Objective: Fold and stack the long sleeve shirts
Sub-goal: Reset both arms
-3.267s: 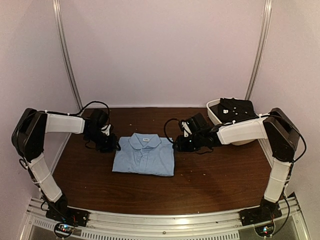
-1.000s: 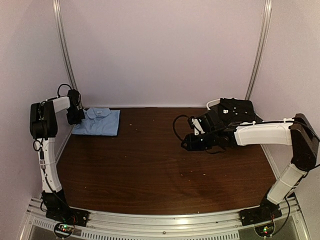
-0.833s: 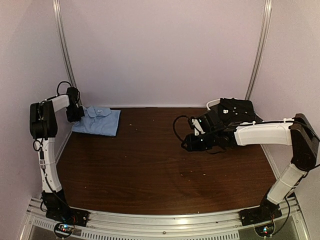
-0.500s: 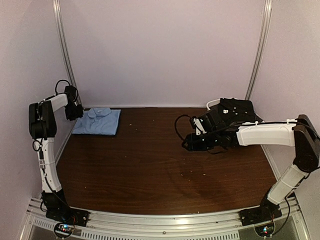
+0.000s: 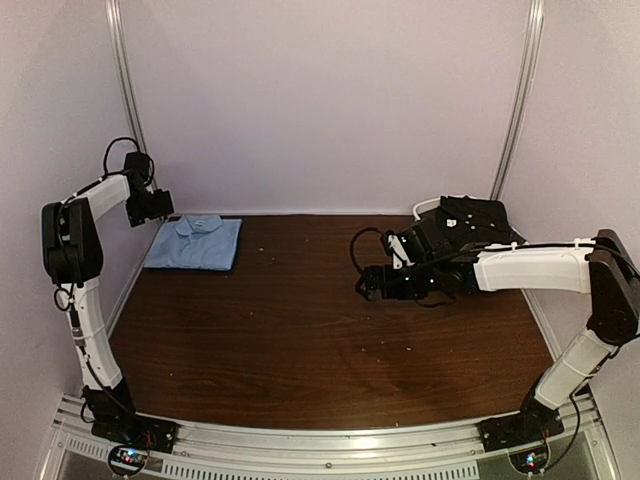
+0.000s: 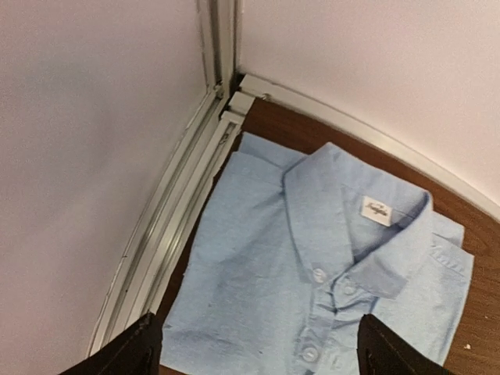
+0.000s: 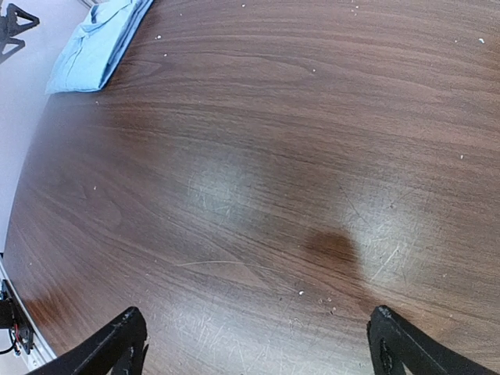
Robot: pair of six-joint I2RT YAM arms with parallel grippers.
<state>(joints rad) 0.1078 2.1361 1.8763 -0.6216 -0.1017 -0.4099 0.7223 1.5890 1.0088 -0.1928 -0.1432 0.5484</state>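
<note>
A folded light blue long sleeve shirt point(image 5: 195, 244) lies flat in the table's far left corner, collar toward the back wall. My left gripper point(image 5: 150, 205) hangs above the shirt's left edge, lifted off it. In the left wrist view its gripper point(image 6: 258, 351) is open, fingers wide apart over the shirt point(image 6: 312, 273), holding nothing. My right gripper point(image 5: 370, 285) hovers over the right half of the table. The right wrist view shows that gripper point(image 7: 258, 344) open over bare wood, with the blue shirt point(image 7: 98, 43) far off at the upper left.
A white tub point(image 5: 423, 211) stands at the back right, behind the right arm, with a dark garment point(image 5: 475, 218) in it. The brown table point(image 5: 300, 330) is ringed by walls and metal corner posts point(image 6: 223, 47).
My left gripper has opened, let go of the blue shirt and risen up and left; the shirt has settled flat. My right gripper has opened wider and shifted slightly right.
</note>
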